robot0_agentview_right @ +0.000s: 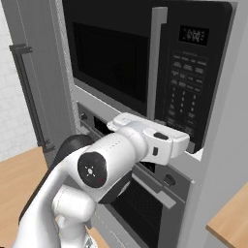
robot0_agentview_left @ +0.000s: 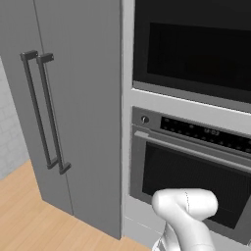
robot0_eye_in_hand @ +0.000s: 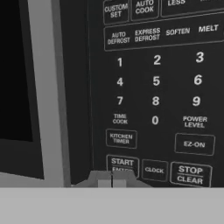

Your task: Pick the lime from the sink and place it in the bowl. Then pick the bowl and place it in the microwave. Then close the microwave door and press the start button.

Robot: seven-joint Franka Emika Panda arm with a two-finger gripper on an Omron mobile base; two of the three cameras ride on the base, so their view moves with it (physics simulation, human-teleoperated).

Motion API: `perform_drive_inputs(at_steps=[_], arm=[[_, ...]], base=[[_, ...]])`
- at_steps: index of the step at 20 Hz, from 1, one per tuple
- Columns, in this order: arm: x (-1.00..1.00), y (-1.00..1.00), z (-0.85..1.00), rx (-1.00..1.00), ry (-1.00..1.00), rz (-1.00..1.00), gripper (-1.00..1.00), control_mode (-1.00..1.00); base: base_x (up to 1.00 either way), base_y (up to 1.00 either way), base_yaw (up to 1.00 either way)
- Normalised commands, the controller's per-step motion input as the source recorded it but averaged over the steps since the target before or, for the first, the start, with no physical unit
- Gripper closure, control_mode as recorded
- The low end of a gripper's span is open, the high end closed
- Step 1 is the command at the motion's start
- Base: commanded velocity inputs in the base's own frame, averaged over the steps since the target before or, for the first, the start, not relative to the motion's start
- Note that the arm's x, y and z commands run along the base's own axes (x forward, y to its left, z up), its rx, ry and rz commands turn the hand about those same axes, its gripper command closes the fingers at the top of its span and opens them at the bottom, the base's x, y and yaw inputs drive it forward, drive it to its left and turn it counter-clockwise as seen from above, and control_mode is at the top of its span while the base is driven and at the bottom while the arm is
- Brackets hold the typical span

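Right base view: oven (robot0_agentview_right: 145, 203) lowest, microwave (robot0_agentview_right: 145, 63) above it with microwave door (robot0_agentview_right: 111, 58) shut, white arm reaching its keypad, gripper (robot0_eye_in_hand: 112, 179) pressed together at the START button (robot0_eye_in_hand: 122, 165).

The white arm (robot0_agentview_left: 186, 215) rises at the lower right, its rounded joint in front of the oven (robot0_agentview_left: 196, 181) — a dark glass door with a long grey handle and a black control strip above it. Higher than the arm sits the microwave (robot0_agentview_left: 193, 49), its black door (robot0_agentview_left: 196, 54) shut flat. Far to the left of the arm stand two tall grey cabinet doors (robot0_agentview_left: 73, 108) with paired dark handles (robot0_agentview_left: 44, 112) — below them, a pale wooden floor (robot0_agentview_left: 29, 215).
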Motion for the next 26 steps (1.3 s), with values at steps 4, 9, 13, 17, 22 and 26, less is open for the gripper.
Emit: perform_drive_inputs(at_steps=[4,9,13,17,22,26], arm=[[0.29,0.00,-0.08,0.00,-0.01,0.06,1.00,-1.00],[0.31,-0.12,-0.01,0.00,0.00,0.07,1.00,-1.00],[0.29,-0.43,-0.09,0.01,0.00,0.11,1.00,-1.00],[0.18,-0.66,-0.25,0.01,0.00,0.13,1.00,-1.00],[0.17,-0.59,-0.44,0.00,0.00,0.13,1.00,-1.00],[-0.35,-0.09,-0.07,0.00,-0.17,0.02,1.00,-1.00]], base=[[0.00,0.00,0.00],[0.00,0.00,0.00],[0.00,0.00,0.00],[0.00,0.00,0.00],[0.00,0.00,0.00],[0.00,0.00,0.00]])
